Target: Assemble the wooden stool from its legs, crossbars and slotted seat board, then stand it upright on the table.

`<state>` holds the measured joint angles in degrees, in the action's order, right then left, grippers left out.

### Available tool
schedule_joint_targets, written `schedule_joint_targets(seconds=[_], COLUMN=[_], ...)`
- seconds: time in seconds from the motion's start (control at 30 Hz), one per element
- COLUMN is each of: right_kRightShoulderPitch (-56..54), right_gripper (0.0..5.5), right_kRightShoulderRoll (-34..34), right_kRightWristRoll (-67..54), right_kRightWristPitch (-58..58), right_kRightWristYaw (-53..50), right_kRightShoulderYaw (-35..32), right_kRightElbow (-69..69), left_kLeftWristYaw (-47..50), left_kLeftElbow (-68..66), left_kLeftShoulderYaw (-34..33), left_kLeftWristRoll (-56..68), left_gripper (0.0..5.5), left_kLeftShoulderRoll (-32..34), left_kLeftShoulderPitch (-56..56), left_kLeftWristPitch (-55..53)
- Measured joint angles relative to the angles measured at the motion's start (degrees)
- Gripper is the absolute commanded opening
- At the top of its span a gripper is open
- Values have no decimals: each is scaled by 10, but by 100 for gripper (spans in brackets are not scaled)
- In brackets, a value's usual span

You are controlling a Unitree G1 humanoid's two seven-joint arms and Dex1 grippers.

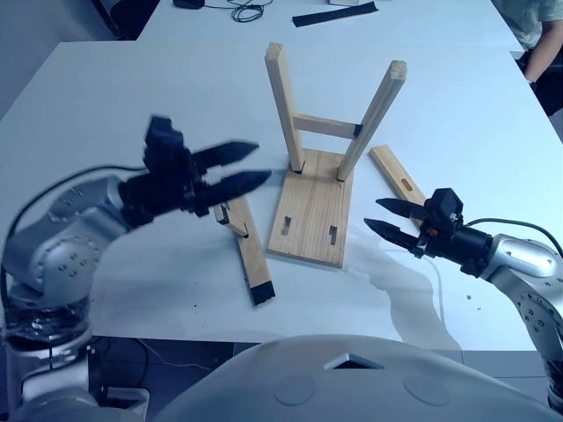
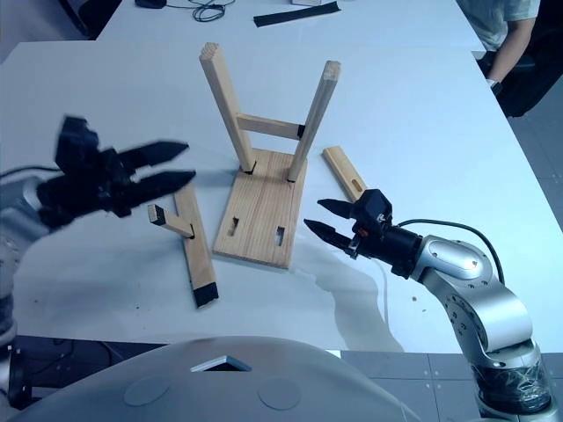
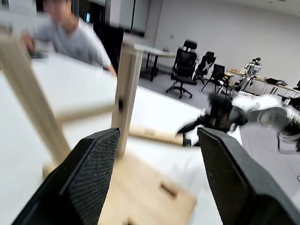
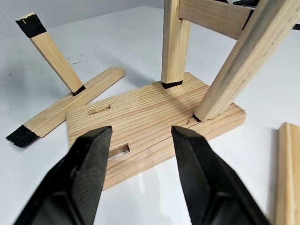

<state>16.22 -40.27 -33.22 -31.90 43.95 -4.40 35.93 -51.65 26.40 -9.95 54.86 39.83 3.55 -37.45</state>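
The slotted seat board (image 1: 310, 211) lies flat on the white table (image 1: 88, 105). Two legs joined by a crossbar (image 1: 324, 126) stand upright in its far slots; two near slots are bare. A second leg piece with a crossbar stub (image 1: 246, 242) lies on the table left of the board. Another loose leg (image 1: 398, 177) lies to the board's right. My left gripper (image 1: 239, 171) hovers open above the lying leg piece, left of the board. My right gripper (image 1: 383, 215) is open near the board's right edge, holding nothing. The right wrist view shows the board (image 4: 154, 122) just ahead.
Cables and a dark strip (image 1: 334, 15) lie at the table's far end. A person (image 1: 541, 35) sits at the far right corner, apart from the parts. The table's front edge runs close below both arms.
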Motion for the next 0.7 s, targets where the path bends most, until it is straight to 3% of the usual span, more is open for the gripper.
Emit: schedule_joint_targets(seconds=[0.17,0.43,0.57,0.7], right_kRightShoulderPitch=[-16,-14,-14,-14], right_gripper=[231,231,231,231], right_kRightShoulderRoll=[-30,-16,-7,-6], right_kRightWristRoll=[-5,-4,-4,-4], right_kRightWristPitch=[-6,-12,-12,-12], right_kRightWristYaw=[35,20,13,12], right_kRightShoulderYaw=[-3,1,3,3], right_kRightElbow=[-8,-7,-6,-3], left_kLeftWristYaw=[-9,-23,-13,-13], left_kLeftElbow=[-64,-61,-39,-22], left_kLeftShoulderYaw=[59,13,-5,-7], left_kLeftWristRoll=[-98,-49,3,13], left_gripper=[304,304,234,234], left_kLeftShoulderRoll=[-58,-44,-44,-41], left_kLeftShoulderPitch=[45,-32,-63,-64], left_kLeftWristPitch=[75,49,19,7])
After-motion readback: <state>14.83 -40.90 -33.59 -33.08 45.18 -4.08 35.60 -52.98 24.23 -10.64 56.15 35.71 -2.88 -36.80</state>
